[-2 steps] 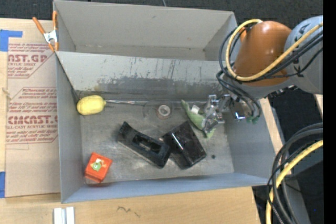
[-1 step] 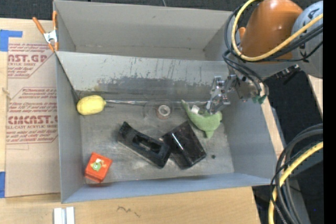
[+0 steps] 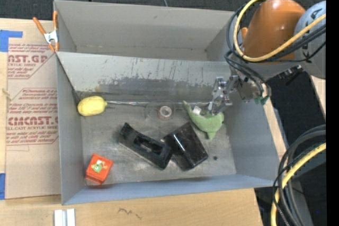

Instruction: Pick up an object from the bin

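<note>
In the camera view the jaws hung low at the right end of the grey metal bin (image 3: 132, 29), against the upper edge of a pale green, floppy-looking thing (image 3: 207, 123) lying on the floor near the right wall. Whether they were parted or closed could not be told, nor whether any of the green thing sat between them.

The step in hand looked to be the grasp on that green thing. To do it well, the jaws would have needed to come down astride its thicker upper part, not its thin trailing point. They should close only once well down, since a soft, crumpled shape tends to slip out of a shallow pinch. A straight lift would have kept it clear of the black block (image 3: 186, 148) just beside it on the left.

That block was glossy and flat-faced. It leaned against a second black piece (image 3: 144, 145), angular and matte, with an open slot. A small pale ring (image 3: 166, 111) lay near the back wall. Well apart at the left lay a yellow, lemon-shaped lump (image 3: 91, 106) with a dull, slightly pebbled skin. In the near left corner stood an orange cube (image 3: 98, 168) with a printed face. The bin floor was scuffed bare metal.
</note>
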